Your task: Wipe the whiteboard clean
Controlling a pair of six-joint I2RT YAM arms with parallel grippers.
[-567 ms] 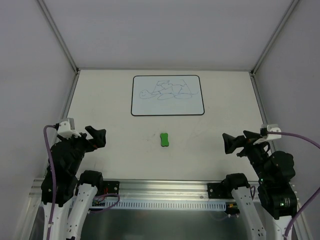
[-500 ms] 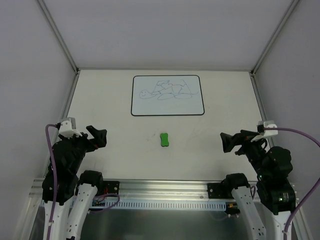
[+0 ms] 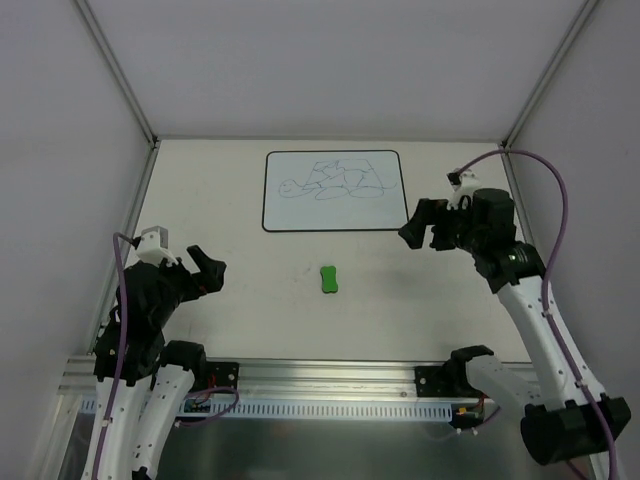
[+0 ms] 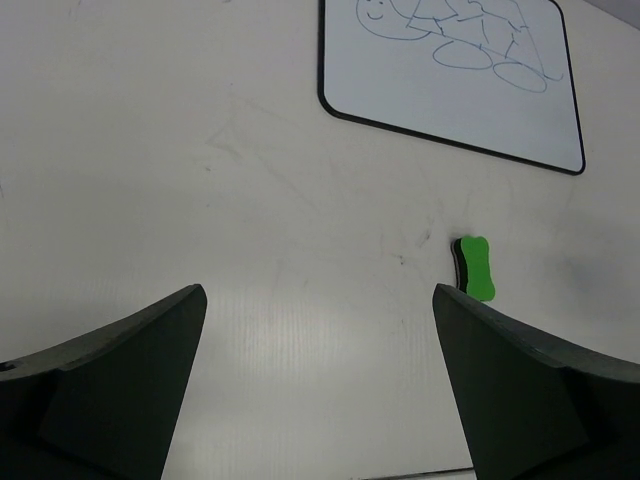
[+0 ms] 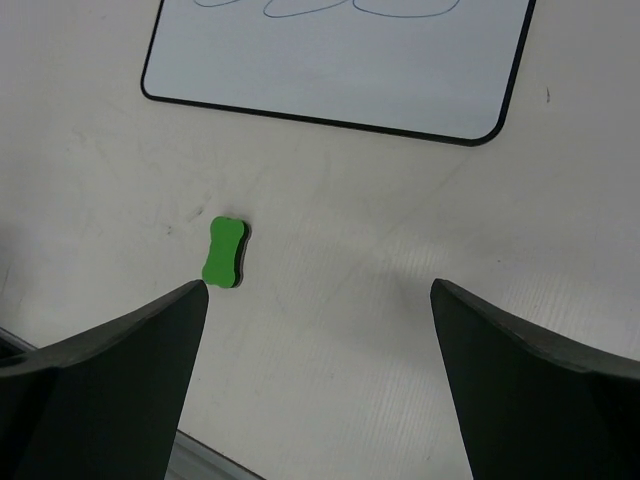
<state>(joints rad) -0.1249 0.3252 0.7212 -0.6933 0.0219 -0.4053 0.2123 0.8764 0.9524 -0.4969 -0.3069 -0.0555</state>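
The whiteboard [image 3: 335,190] lies flat at the far middle of the table, with thin dark scribbles on its upper half. It also shows in the left wrist view [image 4: 450,80] and the right wrist view [image 5: 340,70]. The small green bone-shaped eraser [image 3: 328,279] lies on the table in front of the board, seen too in the left wrist view [image 4: 476,268] and the right wrist view [image 5: 224,253]. My right gripper [image 3: 418,226] is open and empty, raised beside the board's near right corner. My left gripper [image 3: 207,273] is open and empty at the near left.
The pale table [image 3: 240,320] is enclosed by grey walls left, right and behind. A metal rail [image 3: 320,385] with the arm bases runs along the near edge. A purple cable [image 3: 545,190] loops above the right arm.
My right arm has swung down and forward from the near right to the board's right corner. My left gripper has shifted slightly right and forward. The eraser and board have not moved.
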